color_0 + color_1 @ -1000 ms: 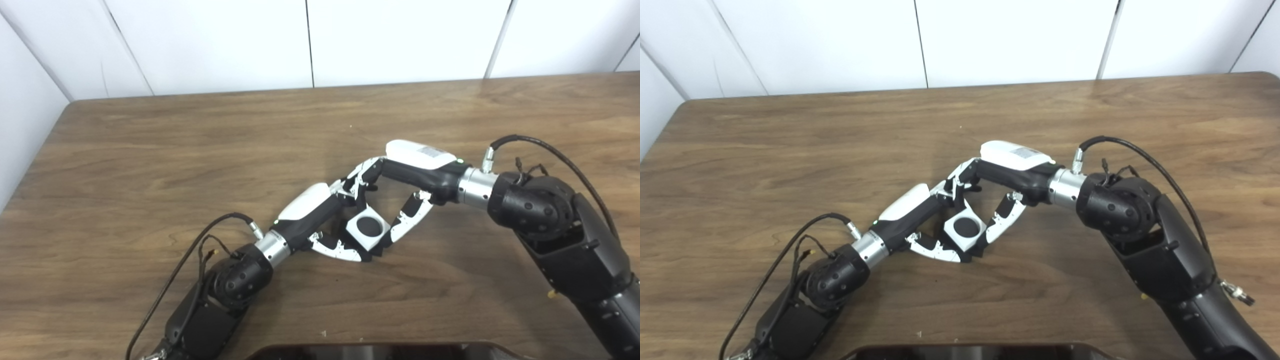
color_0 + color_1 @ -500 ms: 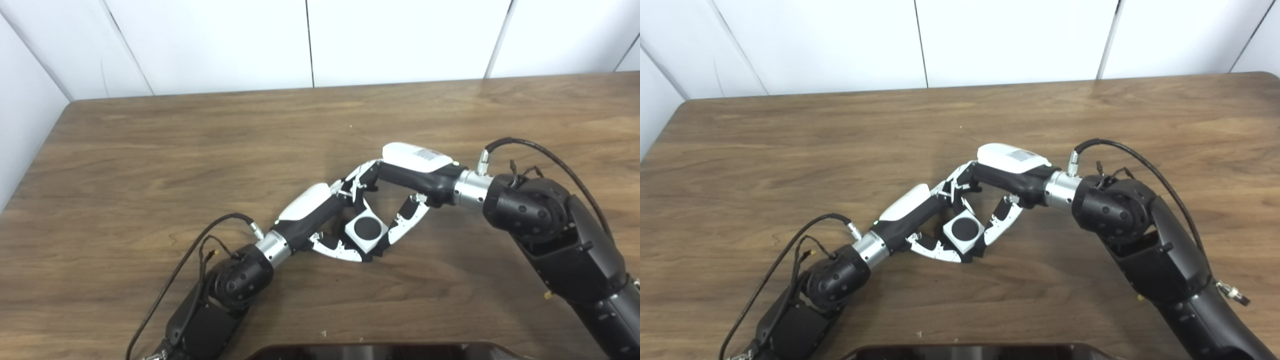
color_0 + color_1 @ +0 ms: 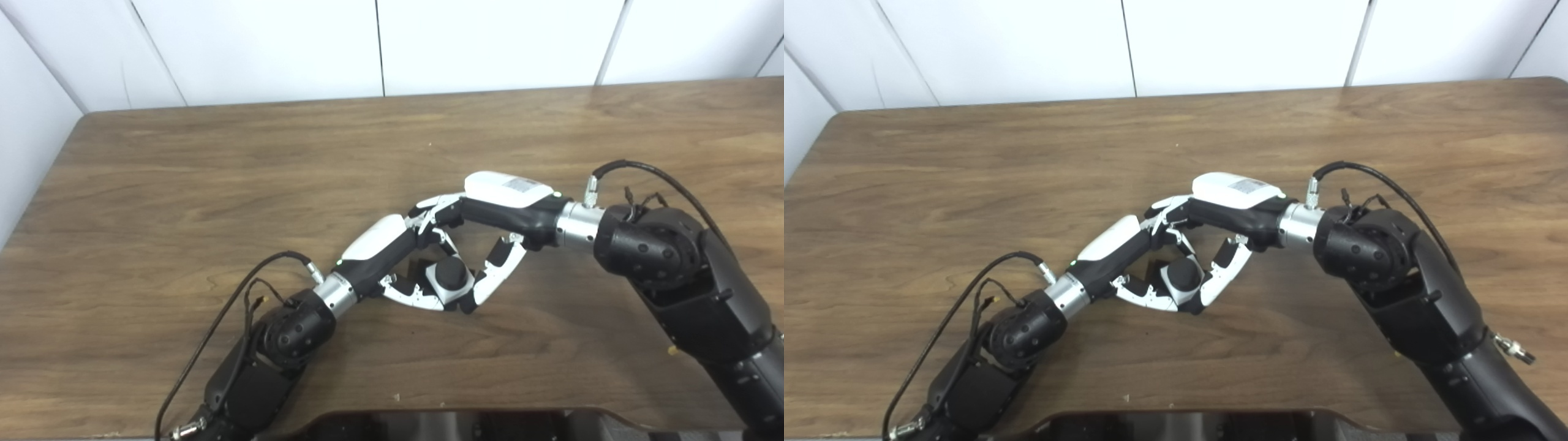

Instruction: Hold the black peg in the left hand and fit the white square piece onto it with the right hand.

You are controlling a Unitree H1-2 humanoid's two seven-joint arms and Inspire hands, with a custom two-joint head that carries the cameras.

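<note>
The black peg (image 3: 451,273) stands near the middle of the wooden table (image 3: 184,184), its rounded dark top poking up through the white square piece (image 3: 456,293) that sits around it. Both hands close in on this pair: the left hand (image 3: 404,257) wraps it from the left, thumb low along the near side, gripping the peg as far as can be seen, while the right hand (image 3: 484,233) reaches around the white piece from the right, its thumb along the piece's right edge. The two hands touch above the peg. The right eye view shows a dark gap to the left of the peg, inside the left hand, more plainly than the left eye view; the left eye view shows more of the white wall (image 3: 37,122) at the table's left end. Bare tabletop lies all around the hands, widest toward the far edge and left side.
</note>
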